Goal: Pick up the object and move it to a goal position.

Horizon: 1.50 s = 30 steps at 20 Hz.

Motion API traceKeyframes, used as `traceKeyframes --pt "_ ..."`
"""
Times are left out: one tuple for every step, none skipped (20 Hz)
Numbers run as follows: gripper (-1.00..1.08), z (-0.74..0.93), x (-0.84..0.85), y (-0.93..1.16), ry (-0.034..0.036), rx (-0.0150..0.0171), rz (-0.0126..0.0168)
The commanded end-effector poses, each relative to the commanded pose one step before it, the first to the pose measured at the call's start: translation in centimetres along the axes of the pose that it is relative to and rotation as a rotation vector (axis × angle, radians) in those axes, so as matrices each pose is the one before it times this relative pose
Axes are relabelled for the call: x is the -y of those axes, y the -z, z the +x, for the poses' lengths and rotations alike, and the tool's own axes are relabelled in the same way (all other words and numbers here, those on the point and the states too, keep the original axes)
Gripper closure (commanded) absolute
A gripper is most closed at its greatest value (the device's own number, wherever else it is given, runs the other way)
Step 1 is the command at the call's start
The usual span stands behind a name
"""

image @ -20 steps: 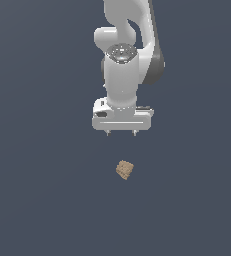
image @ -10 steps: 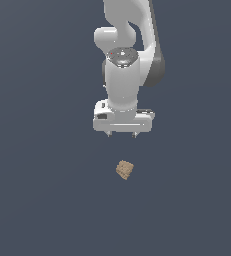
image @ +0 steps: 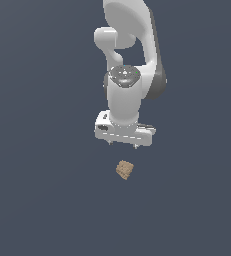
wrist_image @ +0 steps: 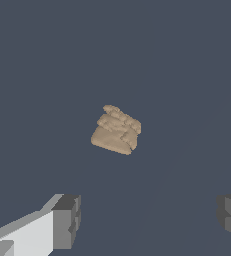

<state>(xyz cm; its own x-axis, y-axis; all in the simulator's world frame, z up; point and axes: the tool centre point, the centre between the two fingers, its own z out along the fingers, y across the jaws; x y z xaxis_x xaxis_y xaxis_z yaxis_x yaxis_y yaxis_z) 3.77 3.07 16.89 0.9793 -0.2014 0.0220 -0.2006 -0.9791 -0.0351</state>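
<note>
The object is a small tan-brown bumpy block lying on the dark grey floor, a little below the arm in the exterior view. My white gripper points down above it, apart from it, with only short finger stubs showing. In the wrist view the object lies ahead of the gripper. The two dark grey fingertips stand wide apart with nothing between them, so the gripper is open.
A plain dark grey floor surrounds the block on every side. The white arm rises above the gripper toward the top of the exterior view.
The gripper has come down and shifted slightly toward the block over the last second. The block has not moved.
</note>
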Motion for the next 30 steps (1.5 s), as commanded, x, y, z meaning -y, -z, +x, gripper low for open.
traceKeyframes --pt "-0.92 0.858 0.284 -1.216 -0.05411 0.00424 -0.00469" --pt "-0.92 0.372 0.148 -0.551 -0.02433 0.00157 -0.00226" --pt "-0.92 0.366 0.161 -0.572 -0.02478 0.00150 -0.00245" --pt "-0.92 0.337 0.161 -0.555 -0.02364 0.00133 -0.00247" --pt "-0.92 0.306 0.161 -0.531 -0.02228 0.00116 -0.00244" --pt "-0.92 0.278 0.157 -0.507 -0.02094 0.00101 -0.00240" --pt "-0.92 0.250 0.152 -0.481 -0.01961 0.00086 -0.00233" --pt "-0.92 0.225 0.147 -0.454 -0.01827 0.00074 -0.00224" --pt "-0.92 0.201 0.140 -0.427 -0.01697 0.00062 -0.00214" --pt "-0.92 0.179 0.132 -0.398 -0.01567 0.00052 -0.00202" --pt "-0.92 0.159 0.124 -0.369 -0.01437 0.00043 -0.00189" --pt "-0.92 0.140 0.115 -0.339 -0.01309 0.00035 -0.00176" --pt "-0.92 0.122 0.104 -0.308 -0.01183 0.00028 -0.00161" --pt "-0.92 0.106 0.095 -0.277 -0.01055 0.00022 -0.00146" --pt "-0.92 0.090 0.086 -0.246 -0.00928 0.00017 -0.00130" --pt "-0.92 0.076 0.074 -0.214 -0.00803 0.00013 -0.00113" --pt "-0.92 0.063 0.062 -0.181 -0.00680 0.00010 -0.00097" --pt "-0.92 0.051 0.052 -0.149 -0.00555 0.00007 -0.00080" --pt "-0.92 0.039 0.040 -0.116 -0.00432 0.00005 -0.00062" --pt "-0.92 0.026 0.030 -0.083 -0.00306 0.00003 -0.00044" --pt "-0.92 0.015 0.020 -0.050 -0.00181 0.00002 -0.00026" --pt "-0.92 0.008 0.002 -0.017 -0.00068 0.00001 -0.00010" --pt "-0.92 -0.063 -0.040 0.051 0.00414 0.00069 0.00009" --pt "-0.92 -0.001 0.002 -0.042 0.00000 0.00000 0.00000" --pt "-0.92 -0.004 0.006 -0.127 0.00000 0.00000 0.00000" --pt "-0.92 -0.008 0.010 -0.210 0.00000 0.00000 0.00000" --pt "-0.92 0.014 -0.027 -0.288 -0.00068 -0.00010 -0.00001" --pt "-0.92 -0.016 0.016 -0.376 0.00000 0.00000 0.00000" --pt "-0.92 0.005 -0.022 -0.452 -0.00068 -0.00010 -0.00001" --pt "-0.92 -0.027 0.020 -0.537 0.00000 0.00000 0.00000"
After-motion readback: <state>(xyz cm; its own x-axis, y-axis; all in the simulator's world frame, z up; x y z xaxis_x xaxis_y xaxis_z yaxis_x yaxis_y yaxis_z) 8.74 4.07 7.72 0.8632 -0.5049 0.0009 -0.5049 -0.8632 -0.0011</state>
